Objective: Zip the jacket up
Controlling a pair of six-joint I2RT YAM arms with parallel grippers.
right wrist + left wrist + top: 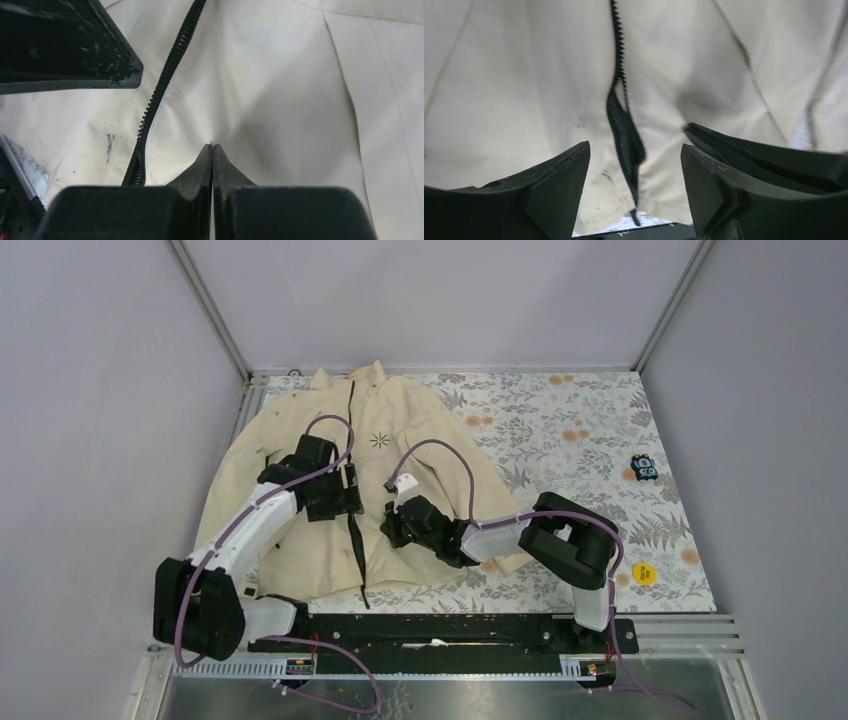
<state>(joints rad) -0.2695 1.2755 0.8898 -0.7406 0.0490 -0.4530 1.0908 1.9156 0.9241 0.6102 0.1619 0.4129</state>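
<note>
Left end effector, fingers apart, straddles the dark zipper of the jacket; right end effector, fingers pressed together, tips on cream fabric beside that zipper; jacket spread on the floral table; grey walls rise beyond the jacket's collar.

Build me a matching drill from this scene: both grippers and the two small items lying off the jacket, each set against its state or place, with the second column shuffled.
Things
1. left gripper
2. right gripper
3. yellow disc
4. small dark blue object

States or places
A. on the floral table cover, right side, toward the back
B. open, astride the zipper
C. on the table cover, right side, toward the front
D. shut, pinching the jacket beside the zipper

Pairs: 1-B, 2-D, 3-C, 4-A
</note>
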